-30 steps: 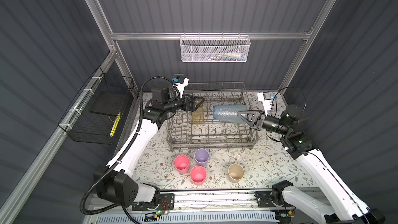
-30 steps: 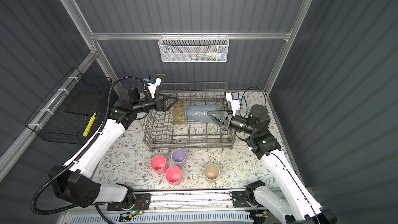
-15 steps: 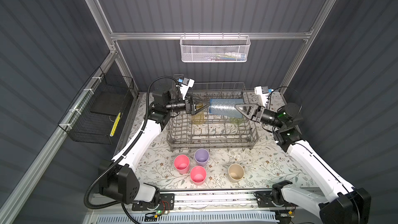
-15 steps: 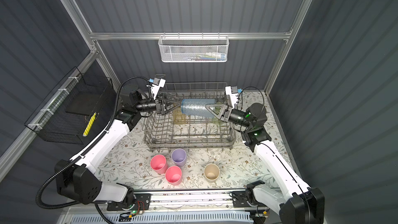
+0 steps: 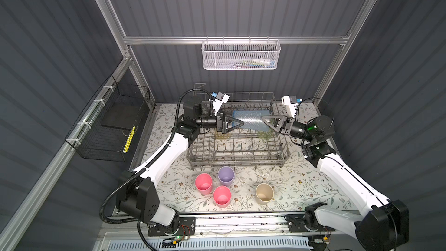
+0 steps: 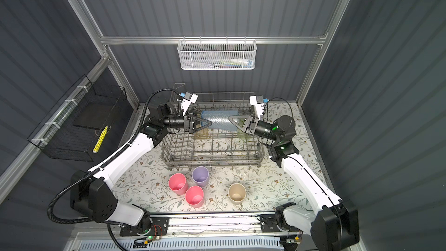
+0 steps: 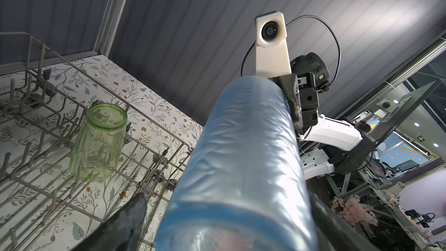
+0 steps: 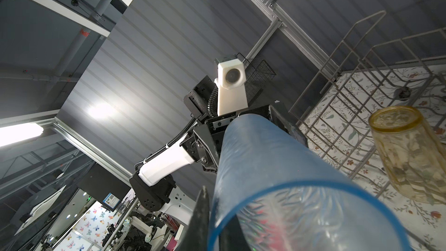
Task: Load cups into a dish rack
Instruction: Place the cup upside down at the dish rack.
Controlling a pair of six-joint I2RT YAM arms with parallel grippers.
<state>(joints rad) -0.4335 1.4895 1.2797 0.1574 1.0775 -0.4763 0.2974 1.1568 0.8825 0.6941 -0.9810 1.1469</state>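
Note:
A translucent blue cup (image 5: 251,121) (image 6: 219,121) hangs on its side above the grey wire dish rack (image 5: 236,162) (image 6: 210,162). My right gripper (image 5: 263,118) (image 8: 212,204) is shut on the blue cup's (image 8: 265,165) rim, one finger inside and one outside. My left gripper (image 5: 237,124) (image 7: 226,194) is open and straddles the base end of the blue cup (image 7: 246,153), with a gap beside one finger. A pale green cup (image 7: 101,141) and an amber cup (image 8: 407,155) stand in the rack. In front of the rack stand two pink cups (image 5: 204,183) (image 5: 222,195), a lilac cup (image 5: 226,176) and a beige cup (image 5: 264,193).
A white mesh basket (image 5: 241,55) hangs on the back wall. A black wire basket (image 5: 108,126) hangs on the left wall. The floral mat (image 5: 301,184) runs to the metal rail at the front. The rack's tall back tines (image 5: 248,97) stand just behind the blue cup.
The right gripper has lifted the blue cup slightly and carried it toward the back. The left gripper has moved right until its open fingers stand around the cup's base end.

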